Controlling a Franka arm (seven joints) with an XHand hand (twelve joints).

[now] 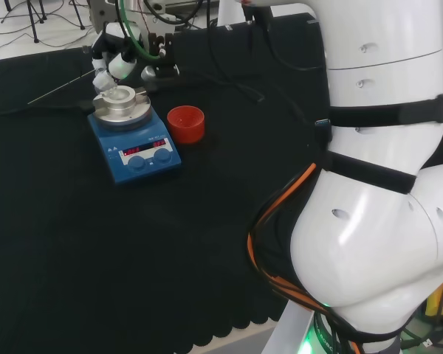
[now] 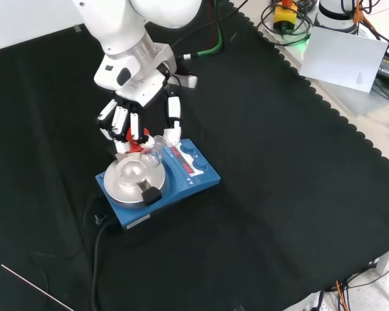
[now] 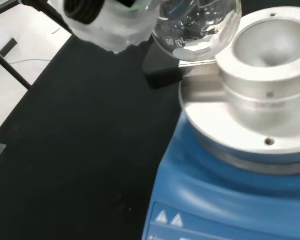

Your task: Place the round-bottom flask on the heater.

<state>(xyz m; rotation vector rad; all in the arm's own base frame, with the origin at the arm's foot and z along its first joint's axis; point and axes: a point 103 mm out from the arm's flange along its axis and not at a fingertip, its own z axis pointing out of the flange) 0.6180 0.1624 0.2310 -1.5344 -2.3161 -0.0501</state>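
Cloth [image 2: 298,194], black, spread over most of the bench. Arm links [image 1: 384,192], big and white, at the right of the head view. Heater [image 2: 159,181], blue-bodied with a round metal block on top, stood on the cloth left of centre in the front view; block hollowed into a bowl, seen bare in the wrist view [image 3: 265,65]. Hand [image 2: 133,120] hung just above the heater's far edge in the front view, fingers [image 2: 172,123] curled down around the clear round-bottom flask [image 3: 197,27]. Flask held by its neck, it seemed, though the glass was hard to make out in the front view [image 2: 152,148]. Bulb of the flask sat beside the block's rim and a little above it in the wrist view, not down in the hollow. Red ring stand [image 1: 186,123] stood on the cloth just right of the heater in the head view, apart from it.
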